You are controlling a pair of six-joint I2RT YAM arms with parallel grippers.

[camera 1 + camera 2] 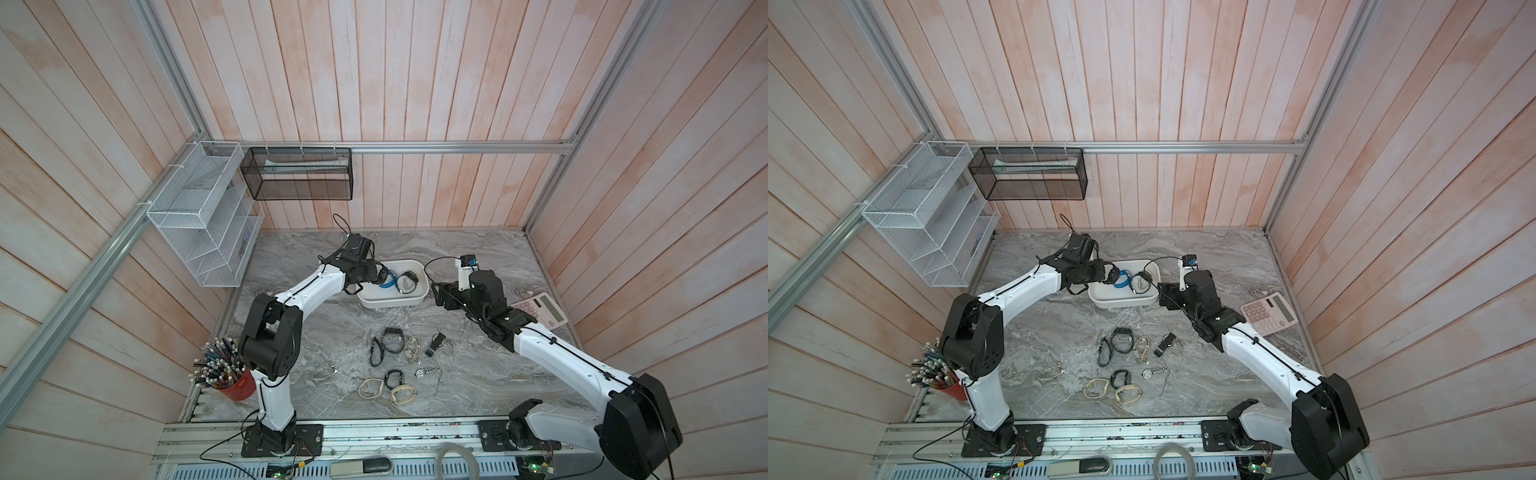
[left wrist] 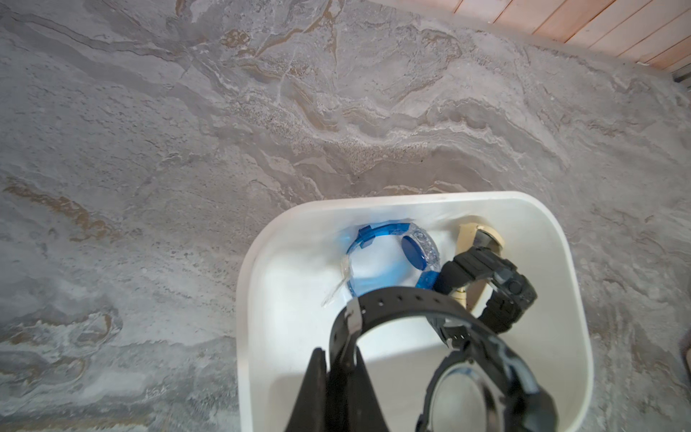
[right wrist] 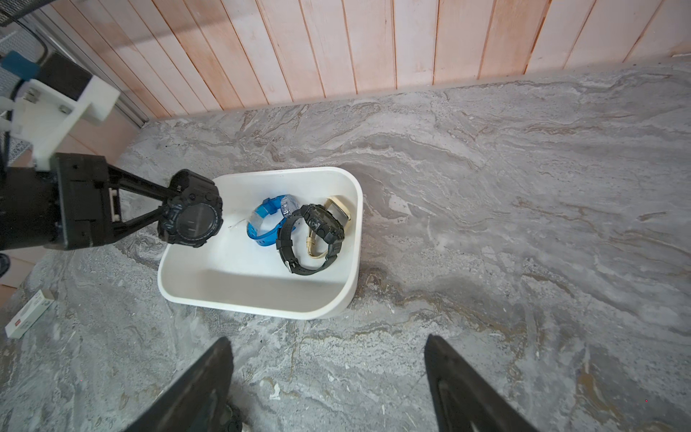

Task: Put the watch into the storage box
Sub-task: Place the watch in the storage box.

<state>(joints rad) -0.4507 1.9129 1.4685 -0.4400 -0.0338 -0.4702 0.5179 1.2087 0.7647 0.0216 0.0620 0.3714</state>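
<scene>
A blue plastic watch (image 3: 266, 206), black rubber watch (image 3: 322, 224) and beige watch (image 3: 338, 210) crowd one end of the shallow white plastic storage box (image 3: 258, 301); its other end's floor lies bare.

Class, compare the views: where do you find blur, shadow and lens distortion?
In both top views, wide-angle distortion fans the wall planks outward; in the left wrist view, the held watch sits close to the lens and looks soft; in the right wrist view, shadow covers the near part of the storage box floor, and the right hand shows dark, with little detail.
</scene>
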